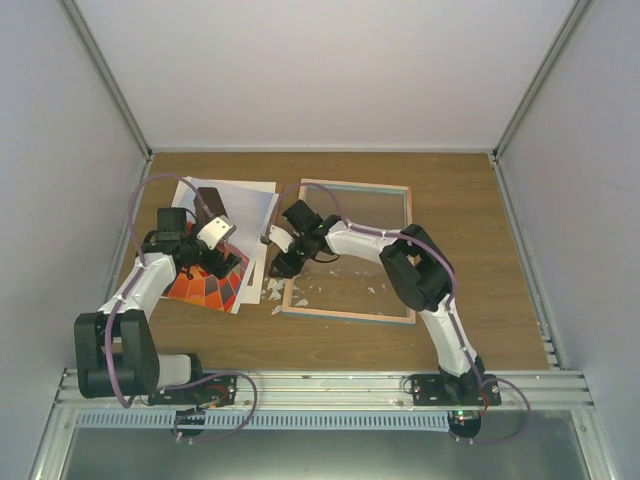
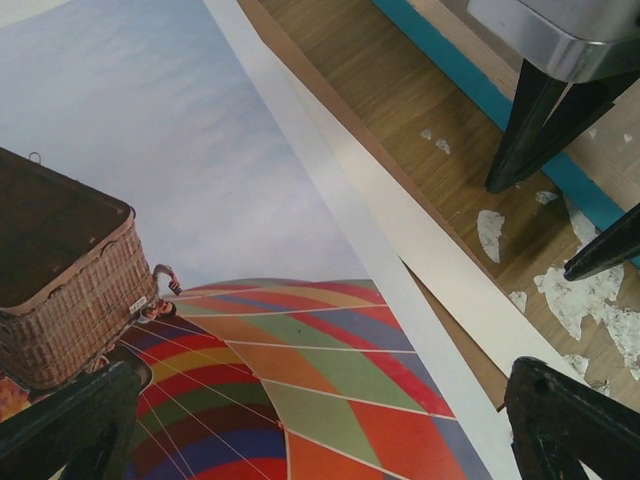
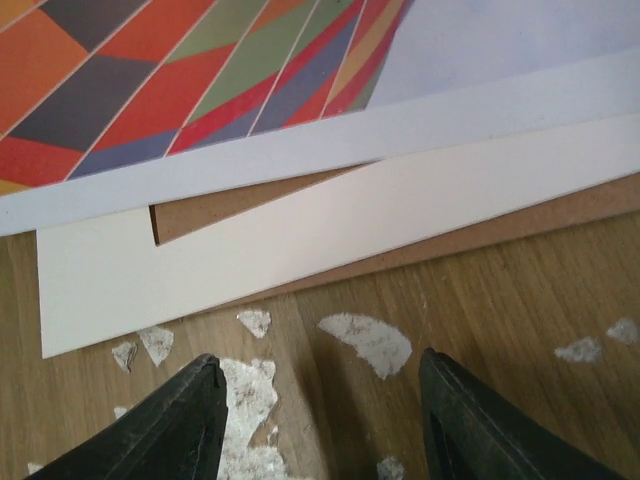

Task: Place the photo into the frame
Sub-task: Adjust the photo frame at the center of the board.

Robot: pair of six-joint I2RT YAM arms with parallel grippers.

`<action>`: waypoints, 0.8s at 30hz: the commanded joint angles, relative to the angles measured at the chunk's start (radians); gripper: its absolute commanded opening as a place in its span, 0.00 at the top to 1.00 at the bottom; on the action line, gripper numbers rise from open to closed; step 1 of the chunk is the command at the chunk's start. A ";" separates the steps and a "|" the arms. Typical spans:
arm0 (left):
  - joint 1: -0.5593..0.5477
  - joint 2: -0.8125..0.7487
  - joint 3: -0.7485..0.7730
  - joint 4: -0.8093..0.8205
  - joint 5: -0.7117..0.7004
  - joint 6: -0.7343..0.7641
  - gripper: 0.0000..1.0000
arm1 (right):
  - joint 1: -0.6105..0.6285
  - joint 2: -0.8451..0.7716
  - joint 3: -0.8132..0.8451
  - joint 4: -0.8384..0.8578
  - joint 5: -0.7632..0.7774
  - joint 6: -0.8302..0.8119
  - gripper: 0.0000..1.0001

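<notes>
Left end effector (image 2: 320, 405) spread, empty, over photo (image 2: 250, 200) | right end effector (image 3: 320, 390) spread, empty | table (image 3: 500, 300) wood, white-flecked

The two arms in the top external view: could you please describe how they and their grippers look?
Both the left arm and the right arm have white tubular links between bulky black joint housings, with a lilac cable looping alongside each. The left gripper and the right gripper have plain, tapered black fingers.
</notes>
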 commanded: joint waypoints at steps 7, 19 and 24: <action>-0.070 0.030 0.015 0.051 0.043 -0.062 0.01 | -0.048 -0.121 -0.133 -0.033 -0.001 -0.039 0.48; -0.207 0.053 0.033 0.070 0.012 -0.113 0.01 | -0.209 -0.373 -0.239 -0.031 -0.060 -0.019 0.47; -0.258 0.058 0.015 0.102 -0.019 -0.130 0.01 | -0.410 -0.437 -0.289 -0.052 0.059 -0.031 0.50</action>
